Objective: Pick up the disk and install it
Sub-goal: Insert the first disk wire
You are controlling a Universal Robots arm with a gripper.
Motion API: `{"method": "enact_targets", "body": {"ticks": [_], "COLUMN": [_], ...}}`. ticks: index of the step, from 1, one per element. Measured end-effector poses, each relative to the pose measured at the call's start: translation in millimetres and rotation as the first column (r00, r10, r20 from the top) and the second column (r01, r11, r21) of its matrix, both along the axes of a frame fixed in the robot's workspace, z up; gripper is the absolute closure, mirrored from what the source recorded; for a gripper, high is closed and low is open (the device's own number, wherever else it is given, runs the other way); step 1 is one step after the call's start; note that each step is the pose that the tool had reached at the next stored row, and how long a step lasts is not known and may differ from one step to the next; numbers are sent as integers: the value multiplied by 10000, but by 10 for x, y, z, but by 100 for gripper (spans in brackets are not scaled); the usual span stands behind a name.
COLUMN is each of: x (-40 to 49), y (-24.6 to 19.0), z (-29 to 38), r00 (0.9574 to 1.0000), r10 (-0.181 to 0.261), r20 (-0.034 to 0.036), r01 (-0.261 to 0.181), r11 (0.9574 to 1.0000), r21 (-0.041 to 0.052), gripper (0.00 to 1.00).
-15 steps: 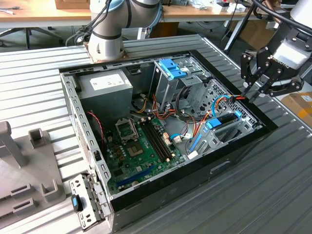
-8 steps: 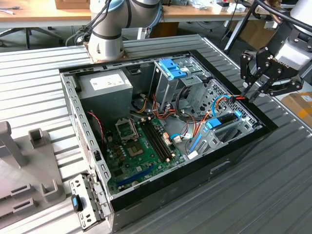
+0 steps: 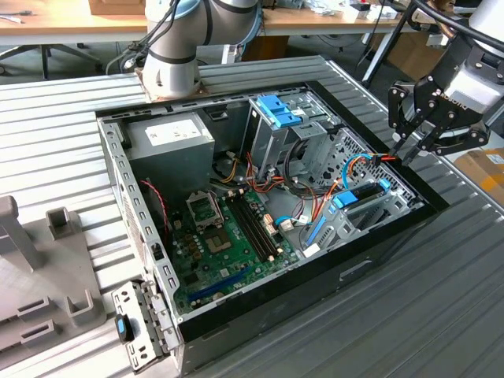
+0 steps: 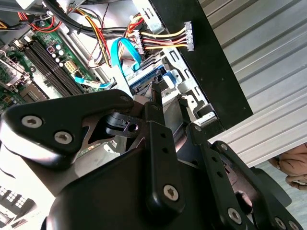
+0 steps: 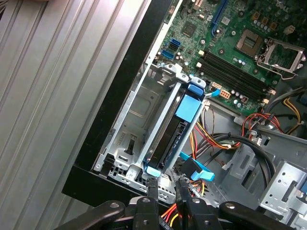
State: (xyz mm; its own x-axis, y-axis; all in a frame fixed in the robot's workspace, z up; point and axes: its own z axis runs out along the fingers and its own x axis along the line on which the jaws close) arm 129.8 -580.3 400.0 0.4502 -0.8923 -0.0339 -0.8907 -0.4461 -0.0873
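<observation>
The disk (image 3: 364, 194) is a black drive with bright blue rails. It stands on edge in the metal bay at the corner of the open computer case (image 3: 394, 228) on the exterior view's right. Both wrist views look along it: black body and blue rail (image 5: 171, 134), blue end (image 4: 148, 76). My gripper (image 3: 405, 153) hovers just above and beyond the case rim, clear of the disk. Its black fingertips (image 5: 153, 184) stand a little apart with nothing between them, and the gripper (image 4: 169, 98) points down toward the bay.
Inside the case are a green motherboard (image 3: 228, 228), a grey power supply (image 3: 169, 138), a tall metal cage with a blue latch (image 3: 276, 110) and loose coloured cables (image 4: 163, 38). The arm's base (image 3: 169, 67) stands behind the case. A grey fixture (image 3: 39, 260) lies at the exterior view's left.
</observation>
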Motion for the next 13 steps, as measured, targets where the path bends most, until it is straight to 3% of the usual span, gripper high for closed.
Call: {"method": "enact_targets", "body": {"ticks": [6,13], "x": [1,10], "y": [0,2], "z": [0,-1], "r00": [10000,9984], "r10": [49,565], "r20": [0,0], "r01": [-49,-565], "r11": [10000,9984], "r21": [0,0], "gripper": [71,71]}}
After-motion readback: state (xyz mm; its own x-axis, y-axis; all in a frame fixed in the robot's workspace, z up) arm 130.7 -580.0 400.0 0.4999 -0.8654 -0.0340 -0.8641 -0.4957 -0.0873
